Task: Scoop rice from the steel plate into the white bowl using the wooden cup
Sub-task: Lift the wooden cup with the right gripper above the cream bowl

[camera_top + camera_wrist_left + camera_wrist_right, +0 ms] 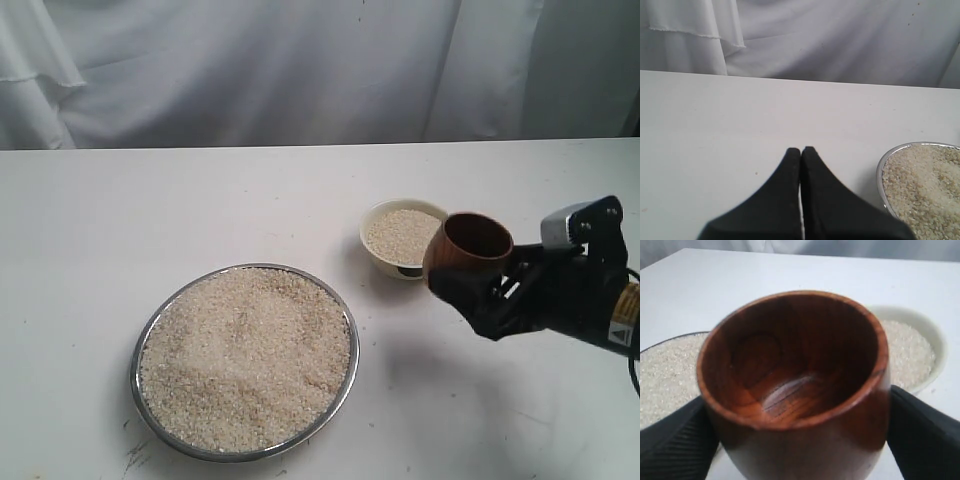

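The steel plate (344, 330) sits front centre, heaped with rice (245, 355); its rim (882, 172) and rice (925, 185) also show in the left wrist view. The white bowl (380, 252) behind it to the right holds rice (400, 232). My right gripper (478, 285) is shut on the wooden cup (468, 258), held above the table just right of the bowl, tilted, its inside empty. In the right wrist view the cup (795, 385) fills the frame, with bowl (932, 340) and plate rice (665, 375) beyond. My left gripper (801, 150) is shut on nothing, over bare table left of the plate.
A white cloth backdrop (300, 70) hangs behind the table's far edge. The white tabletop (150, 220) stretches bare to the left and behind the plate.
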Tool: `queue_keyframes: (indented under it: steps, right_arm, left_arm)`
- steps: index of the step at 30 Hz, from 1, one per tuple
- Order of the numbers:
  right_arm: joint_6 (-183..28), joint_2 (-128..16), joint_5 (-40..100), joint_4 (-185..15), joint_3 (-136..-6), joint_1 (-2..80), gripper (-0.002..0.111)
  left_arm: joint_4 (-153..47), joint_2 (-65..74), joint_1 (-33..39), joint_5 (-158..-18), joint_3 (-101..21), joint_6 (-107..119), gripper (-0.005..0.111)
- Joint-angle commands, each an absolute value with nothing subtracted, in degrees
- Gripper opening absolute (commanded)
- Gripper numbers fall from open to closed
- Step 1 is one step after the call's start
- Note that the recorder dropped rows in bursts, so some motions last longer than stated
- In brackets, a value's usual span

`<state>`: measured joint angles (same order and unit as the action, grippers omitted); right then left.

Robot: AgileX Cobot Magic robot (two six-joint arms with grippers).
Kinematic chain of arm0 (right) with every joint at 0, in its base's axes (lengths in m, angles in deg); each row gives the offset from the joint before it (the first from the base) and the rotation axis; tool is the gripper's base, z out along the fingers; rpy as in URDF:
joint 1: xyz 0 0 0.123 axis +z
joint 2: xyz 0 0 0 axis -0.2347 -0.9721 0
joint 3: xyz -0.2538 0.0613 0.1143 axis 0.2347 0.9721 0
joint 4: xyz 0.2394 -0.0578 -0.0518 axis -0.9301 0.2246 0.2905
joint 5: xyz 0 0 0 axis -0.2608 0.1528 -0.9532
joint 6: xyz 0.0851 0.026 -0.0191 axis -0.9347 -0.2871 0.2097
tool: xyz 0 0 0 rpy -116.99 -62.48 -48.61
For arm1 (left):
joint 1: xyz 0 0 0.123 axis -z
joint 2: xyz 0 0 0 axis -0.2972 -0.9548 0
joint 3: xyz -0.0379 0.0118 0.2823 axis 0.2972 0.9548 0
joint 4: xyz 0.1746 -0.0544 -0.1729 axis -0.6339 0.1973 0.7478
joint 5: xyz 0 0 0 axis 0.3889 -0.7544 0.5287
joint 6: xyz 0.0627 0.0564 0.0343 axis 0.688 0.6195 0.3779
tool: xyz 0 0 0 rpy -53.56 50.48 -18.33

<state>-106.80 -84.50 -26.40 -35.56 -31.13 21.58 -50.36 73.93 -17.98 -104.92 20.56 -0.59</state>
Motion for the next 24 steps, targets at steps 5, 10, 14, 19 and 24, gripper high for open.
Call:
queue_keyframes:
  steps: [5, 10, 14, 19, 24]
  right_arm:
    - [-112.1, -74.6, -14.4, -33.8, -41.3, 25.7, 0.000]
    - [-116.9, -71.1, -6.9, -29.6, -48.3, 28.7, 0.000]
    - [-123.3, -68.5, 2.5, -21.0, -52.7, 32.0, 0.000]
    - [-131.4, -66.3, 14.0, -9.5, -55.5, 36.3, 0.000]
    - [-133.8, -65.2, 15.8, -8.9, -55.6, 37.3, 0.000]
  left_arm:
    - [-50.3, 74.2, -17.9, -104.6, 20.8, -0.8, 0.000]
    - [-50.3, 74.2, -17.9, -104.6, 20.8, -0.8, 0.000]
    - [-50.3, 74.2, -17.9, -104.6, 20.8, -0.8, 0.000]
    - [-50.3, 74.2, -17.9, -104.6, 20.8, -0.8, 0.000]
    - [-50.3, 74.2, -17.9, -104.6, 20.8, -0.8, 0.000]
